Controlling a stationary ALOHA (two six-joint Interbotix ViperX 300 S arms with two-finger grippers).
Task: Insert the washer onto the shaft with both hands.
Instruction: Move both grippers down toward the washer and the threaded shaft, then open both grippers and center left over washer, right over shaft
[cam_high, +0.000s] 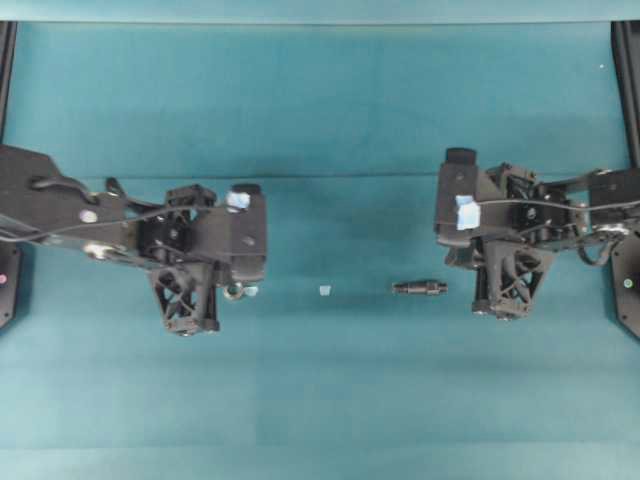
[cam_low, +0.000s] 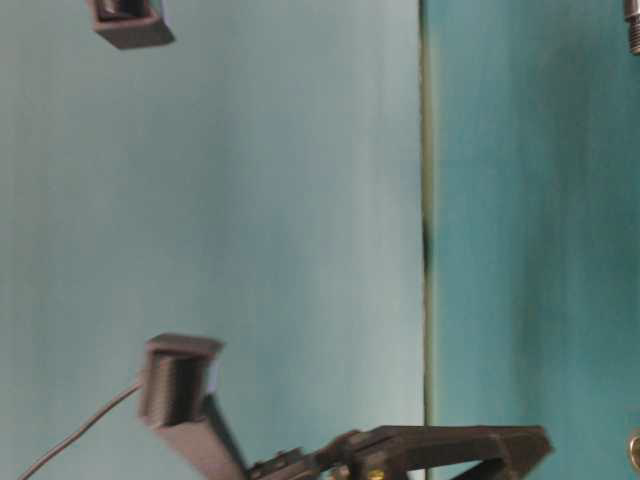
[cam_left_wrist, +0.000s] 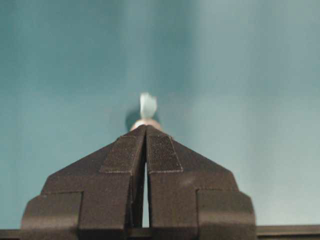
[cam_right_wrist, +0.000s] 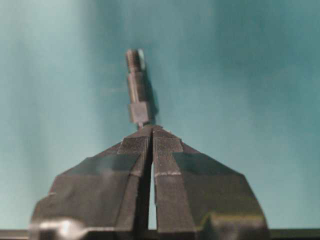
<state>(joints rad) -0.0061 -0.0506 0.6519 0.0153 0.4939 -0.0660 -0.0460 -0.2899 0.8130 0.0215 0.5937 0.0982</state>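
Dark grey stepped shaft (cam_high: 419, 288), threaded narrow tip.

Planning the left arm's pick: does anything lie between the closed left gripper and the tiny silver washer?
Nothing visible does. The tiny silver-grey metal washer lies on the teal mat just past the closed black left gripper. A pale tape scrap lies just beyond the ring, not between them.

Mostly hidden behind the closed tips of the left gripper (cam_left_wrist: 145, 131): the washer (cam_left_wrist: 145, 122), only its upper rim showing. Blurred just beyond it, a pale tape scrap (cam_left_wrist: 148, 104). Cut off at the table-level view's right edge and too small to tell: the shaft (cam_low: 634, 26).
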